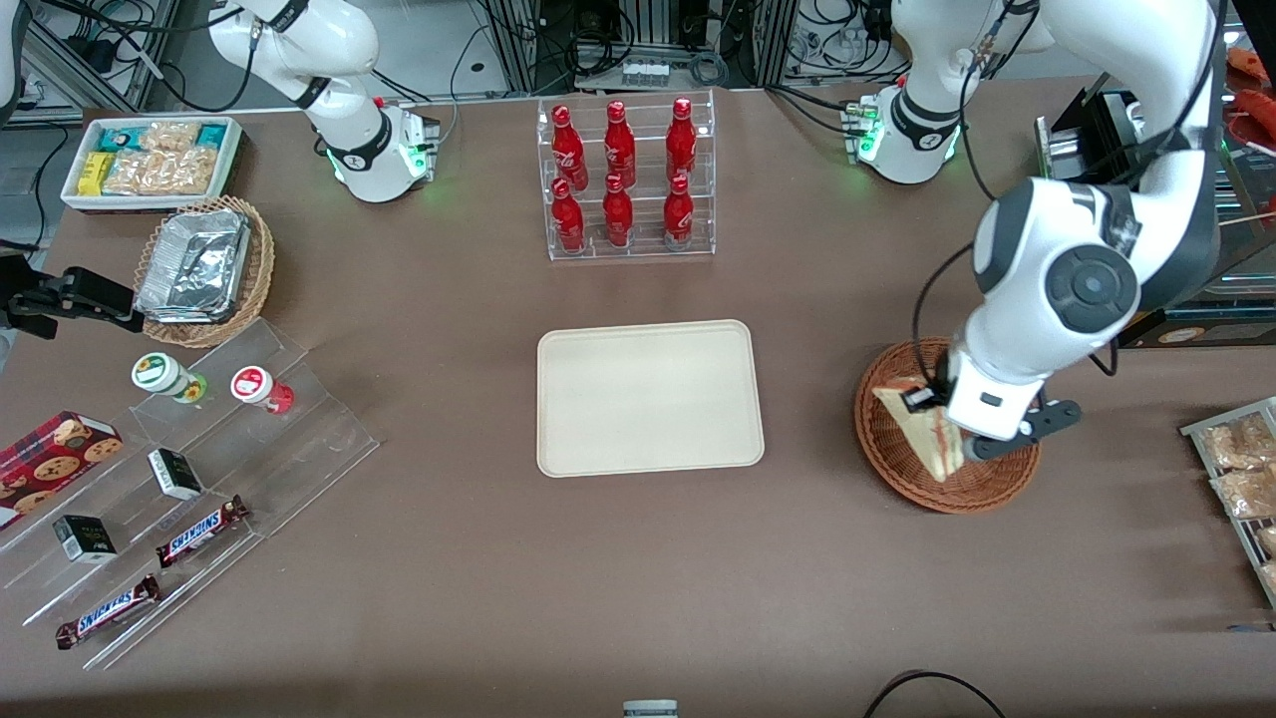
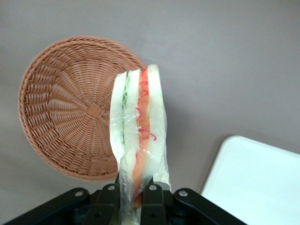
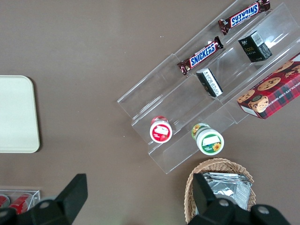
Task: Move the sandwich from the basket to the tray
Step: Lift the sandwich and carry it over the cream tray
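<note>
My left gripper is shut on the sandwich, a plastic-wrapped wedge of white bread with orange-red and green filling. It holds the sandwich above the reddish-brown wicker basket, at the working arm's end of the table. In the left wrist view the black fingers pinch one end of the sandwich, which hangs over the rim of the basket; nothing lies in the basket. The cream tray lies bare at the table's middle, and a corner of the tray shows beside the sandwich.
A clear rack of red bottles stands farther from the front camera than the tray. Toward the parked arm's end are a clear stepped stand with snacks, a tan basket of foil containers and a white bin. Packets lie near the working arm.
</note>
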`<state>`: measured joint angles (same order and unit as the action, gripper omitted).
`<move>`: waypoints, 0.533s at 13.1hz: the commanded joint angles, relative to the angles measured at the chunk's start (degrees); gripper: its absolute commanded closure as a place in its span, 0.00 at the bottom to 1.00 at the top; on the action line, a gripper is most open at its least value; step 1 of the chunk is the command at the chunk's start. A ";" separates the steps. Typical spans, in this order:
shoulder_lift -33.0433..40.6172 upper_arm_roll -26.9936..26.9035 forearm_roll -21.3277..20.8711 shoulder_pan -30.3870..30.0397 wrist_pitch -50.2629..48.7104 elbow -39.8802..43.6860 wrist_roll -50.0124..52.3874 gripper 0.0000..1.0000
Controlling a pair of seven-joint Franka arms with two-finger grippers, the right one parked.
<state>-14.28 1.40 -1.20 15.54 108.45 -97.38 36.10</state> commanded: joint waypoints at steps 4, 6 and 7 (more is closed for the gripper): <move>-7.15 -0.43 1.82 12.74 -2.37 8.07 1.25 1.00; -10.66 -0.43 1.99 16.26 -1.93 10.53 0.64 1.00; -13.12 -0.26 1.99 17.84 -1.84 12.37 0.99 1.00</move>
<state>-22.43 1.80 0.09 30.76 107.47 -90.53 36.89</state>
